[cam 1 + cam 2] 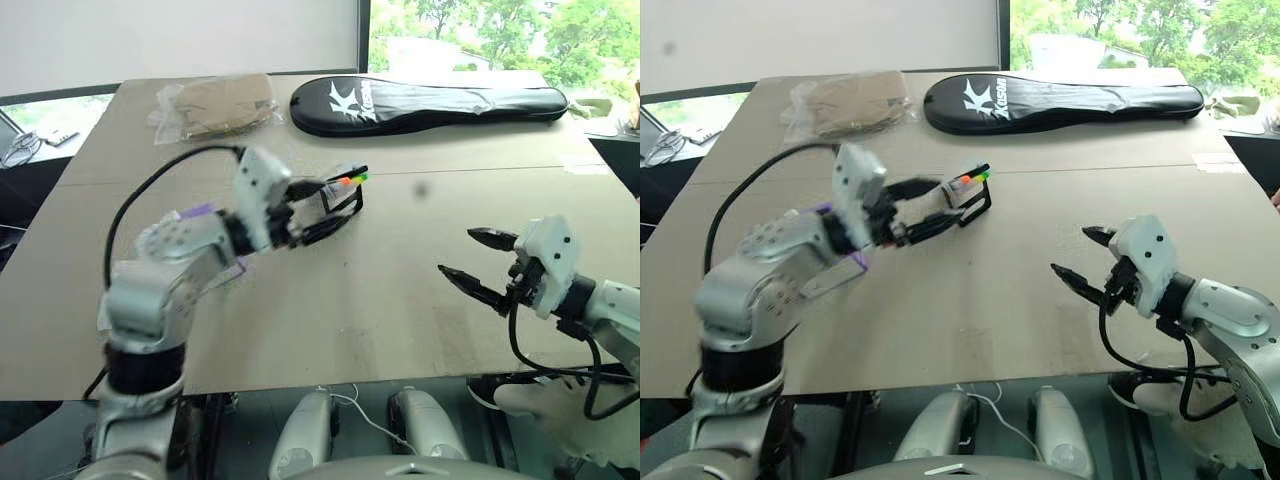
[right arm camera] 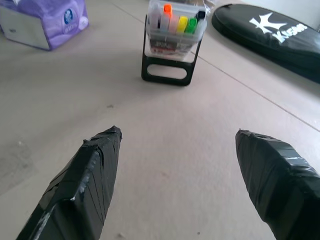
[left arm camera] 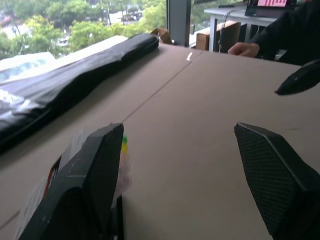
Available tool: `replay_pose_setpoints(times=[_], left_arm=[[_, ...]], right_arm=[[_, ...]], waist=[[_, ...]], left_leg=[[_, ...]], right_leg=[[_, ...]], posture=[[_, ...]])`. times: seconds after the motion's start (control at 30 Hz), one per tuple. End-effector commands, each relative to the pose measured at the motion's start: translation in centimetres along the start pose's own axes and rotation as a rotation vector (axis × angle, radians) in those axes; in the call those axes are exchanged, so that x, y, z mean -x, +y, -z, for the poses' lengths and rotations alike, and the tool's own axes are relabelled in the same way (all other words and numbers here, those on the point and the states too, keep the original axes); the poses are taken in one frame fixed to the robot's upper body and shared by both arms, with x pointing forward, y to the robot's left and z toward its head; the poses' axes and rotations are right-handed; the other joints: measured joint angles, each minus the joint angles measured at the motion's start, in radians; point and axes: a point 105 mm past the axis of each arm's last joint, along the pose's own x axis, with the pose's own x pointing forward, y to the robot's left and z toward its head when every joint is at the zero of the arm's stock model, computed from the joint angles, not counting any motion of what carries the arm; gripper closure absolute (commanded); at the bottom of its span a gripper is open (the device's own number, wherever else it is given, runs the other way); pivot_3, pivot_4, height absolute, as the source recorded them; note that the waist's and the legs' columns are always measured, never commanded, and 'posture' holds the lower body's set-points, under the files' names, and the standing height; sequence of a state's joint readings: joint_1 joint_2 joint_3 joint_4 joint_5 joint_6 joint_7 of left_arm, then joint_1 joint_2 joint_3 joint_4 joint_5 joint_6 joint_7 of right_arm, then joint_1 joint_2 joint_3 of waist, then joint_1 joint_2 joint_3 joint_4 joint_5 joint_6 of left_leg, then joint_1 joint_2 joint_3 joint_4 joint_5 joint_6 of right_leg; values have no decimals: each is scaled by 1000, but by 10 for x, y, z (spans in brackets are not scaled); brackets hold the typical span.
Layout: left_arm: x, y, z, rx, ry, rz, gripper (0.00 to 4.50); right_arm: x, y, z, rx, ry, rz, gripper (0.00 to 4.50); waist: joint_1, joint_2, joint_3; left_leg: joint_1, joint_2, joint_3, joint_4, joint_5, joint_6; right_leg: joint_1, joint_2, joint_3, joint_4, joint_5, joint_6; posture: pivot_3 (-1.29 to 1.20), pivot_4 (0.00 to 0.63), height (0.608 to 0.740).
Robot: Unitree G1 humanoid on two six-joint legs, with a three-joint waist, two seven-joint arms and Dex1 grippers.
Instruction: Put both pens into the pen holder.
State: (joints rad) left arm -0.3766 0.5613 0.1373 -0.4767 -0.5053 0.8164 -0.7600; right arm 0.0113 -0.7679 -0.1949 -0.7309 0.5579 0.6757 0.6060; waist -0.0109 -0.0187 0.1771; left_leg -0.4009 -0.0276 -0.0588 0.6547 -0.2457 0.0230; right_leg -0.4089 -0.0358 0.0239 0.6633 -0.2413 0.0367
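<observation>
The pen holder (image 2: 172,35), a clear cup on a black loop frame, stands on the table (image 1: 350,320) near the centre. Pens stand in it with orange (image 2: 167,10), yellow, green and black tips showing. I cannot pick out a white-and-blue-ended pen among them. My left gripper (image 1: 325,208) is open right beside the holder. In the left wrist view the holder (image 3: 122,160) sits against one finger (image 3: 95,170), and only bare table lies between the two fingers. My right gripper (image 1: 457,252) hangs open and empty over the table's right side, well clear of the holder.
A long black racket bag (image 1: 430,103) lies along the far edge. A clear plastic bag with tan contents (image 1: 215,105) is at the far left. A purple tissue packet (image 2: 45,20) sits left of the holder. A person's hand (image 3: 244,48) rests beyond the table.
</observation>
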Motion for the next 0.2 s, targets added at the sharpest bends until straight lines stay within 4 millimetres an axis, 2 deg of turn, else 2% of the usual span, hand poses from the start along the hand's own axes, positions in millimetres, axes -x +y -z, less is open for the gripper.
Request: replay_pose_setpoints(times=[0.03,0.1,0.2], left_arm=[[22,-11,9,22,4,-24,869],[32,-20,31,59,60,-49,869],[40,-29,47,87,94,-76,869]], right_arm=[[11,-12,6,41,20,71,608],[15,-18,17,31,46,104,608],[14,-22,24,31,53,120,608]], waist=[[4,0,0],[4,-1,-1],[6,-1,-1]], left_leg=[[0,-1,0,0,0,0],[1,-1,0,0,0,0],[2,-1,-1,0,0,0]], right_leg=[[1,-1,0,0,0,0],[2,-2,1,-1,0,0],[3,-3,3,-2,0,0]], posture=[[0,150,740],[0,150,740],[0,150,740]])
